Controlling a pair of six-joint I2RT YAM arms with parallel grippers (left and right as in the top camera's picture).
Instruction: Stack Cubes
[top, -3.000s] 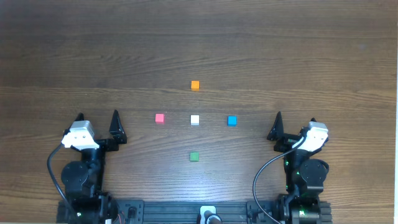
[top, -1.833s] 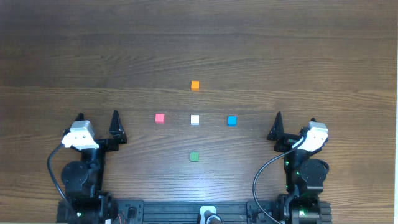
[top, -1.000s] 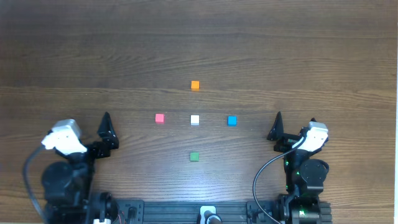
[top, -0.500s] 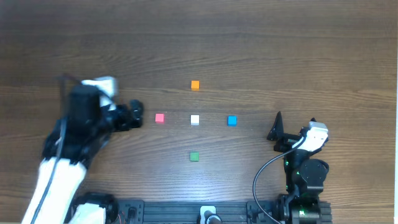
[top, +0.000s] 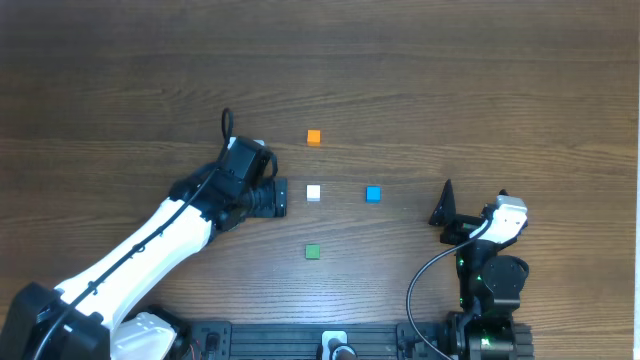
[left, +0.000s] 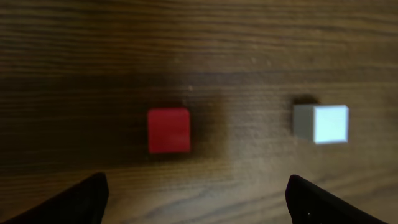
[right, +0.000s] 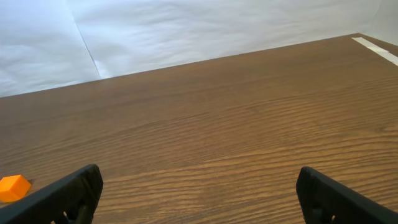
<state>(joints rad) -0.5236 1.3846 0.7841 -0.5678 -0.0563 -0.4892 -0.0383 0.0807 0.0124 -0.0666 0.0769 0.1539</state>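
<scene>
My left gripper (top: 277, 197) hangs open over the pink cube (left: 168, 129), which lies on the wood just ahead of the gap between its fingers (left: 84, 199). The white cube (top: 314, 193) sits close beside it, seen also in the left wrist view (left: 321, 123). On the table lie a blue cube (top: 373, 194), an orange cube (top: 314, 137) and a green cube (top: 312, 253), each standing alone. My right gripper (top: 474, 196) is open at the right, near its base, holding nothing. The orange cube (right: 13, 186) shows at the edge of the right wrist view.
The brown wooden table (top: 450, 80) stretches wide and bare beyond the cubes. A white backdrop (right: 186, 31) rises behind the table's far edge. The arm mounts run along the near edge.
My left arm has swung out from its rest spot at the left and reached toward the middle, coming over the pink cube. The right arm and the cubes have not moved.
</scene>
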